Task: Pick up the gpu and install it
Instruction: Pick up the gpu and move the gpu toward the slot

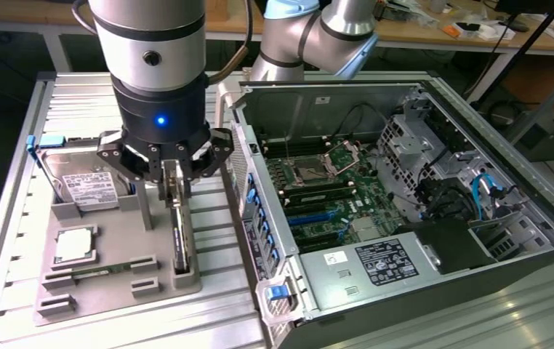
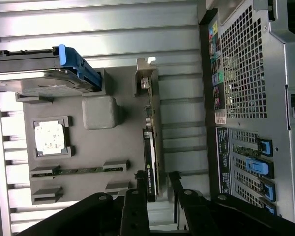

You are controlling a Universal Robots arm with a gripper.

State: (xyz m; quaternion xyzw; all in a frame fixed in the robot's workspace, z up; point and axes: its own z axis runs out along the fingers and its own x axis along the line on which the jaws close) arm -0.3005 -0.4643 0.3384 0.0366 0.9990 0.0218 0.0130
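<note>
Between the jaws I see the gpu [image 2: 152, 142] upright on edge in its gray holder [image 2: 88, 147]; jaws parted, straddling the card with slim gaps, nothing gripped.

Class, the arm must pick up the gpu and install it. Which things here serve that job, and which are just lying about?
For the job: gpu, standing on edge in the grey holder; gripper, at the card's top edge; open computer case.
Lying about: hard drive; processor chip; RAM stick.
</note>
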